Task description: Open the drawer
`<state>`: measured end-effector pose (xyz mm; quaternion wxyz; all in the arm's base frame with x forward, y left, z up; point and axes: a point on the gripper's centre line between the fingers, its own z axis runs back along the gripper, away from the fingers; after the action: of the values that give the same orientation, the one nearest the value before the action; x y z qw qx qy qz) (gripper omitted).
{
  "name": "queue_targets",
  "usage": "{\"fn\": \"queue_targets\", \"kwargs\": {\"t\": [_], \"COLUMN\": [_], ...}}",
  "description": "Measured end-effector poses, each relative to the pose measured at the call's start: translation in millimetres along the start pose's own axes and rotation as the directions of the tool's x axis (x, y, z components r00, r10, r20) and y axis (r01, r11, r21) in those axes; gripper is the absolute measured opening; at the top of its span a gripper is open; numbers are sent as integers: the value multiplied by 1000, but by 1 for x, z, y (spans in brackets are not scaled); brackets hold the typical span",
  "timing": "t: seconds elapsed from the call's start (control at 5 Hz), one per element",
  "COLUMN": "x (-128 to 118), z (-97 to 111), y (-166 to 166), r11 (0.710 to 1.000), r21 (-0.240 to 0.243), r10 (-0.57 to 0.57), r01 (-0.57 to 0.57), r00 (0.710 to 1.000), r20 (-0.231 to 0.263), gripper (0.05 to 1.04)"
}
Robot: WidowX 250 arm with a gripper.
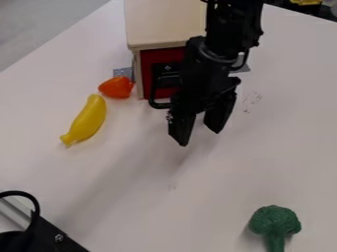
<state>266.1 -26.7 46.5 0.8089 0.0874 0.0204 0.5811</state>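
My black gripper hangs in front of the wooden box, right of centre in the upper half of the camera view, its two fingers apart with nothing between them. Behind it stands the box with a pale wooden top and a red drawer front. A black handle juts from the drawer front, just left of the gripper, which hides its right part. The drawer front's right side is behind the arm, and I cannot tell whether the drawer is fully closed.
An orange-red toy lies by the box's left corner, with a yellow banana below it. Green toy broccoli lies at the lower right. Black equipment with a cable occupies the lower left corner of the white table.
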Motion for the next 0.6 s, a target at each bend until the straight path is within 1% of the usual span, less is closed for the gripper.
{"fn": "queue_targets", "kwargs": {"t": [0.2, 0.4, 0.6], "x": [12, 24, 35], "z": [1, 5, 27], "y": [-4, -4, -3], "r11": [997, 988, 978], "r21": [-20, -31, -80], "r10": [75, 149, 185], "r01": [-75, -151, -191], "r00": [997, 987, 979], "r20": [-19, -55, -81], "gripper": [1000, 1000, 1000]}}
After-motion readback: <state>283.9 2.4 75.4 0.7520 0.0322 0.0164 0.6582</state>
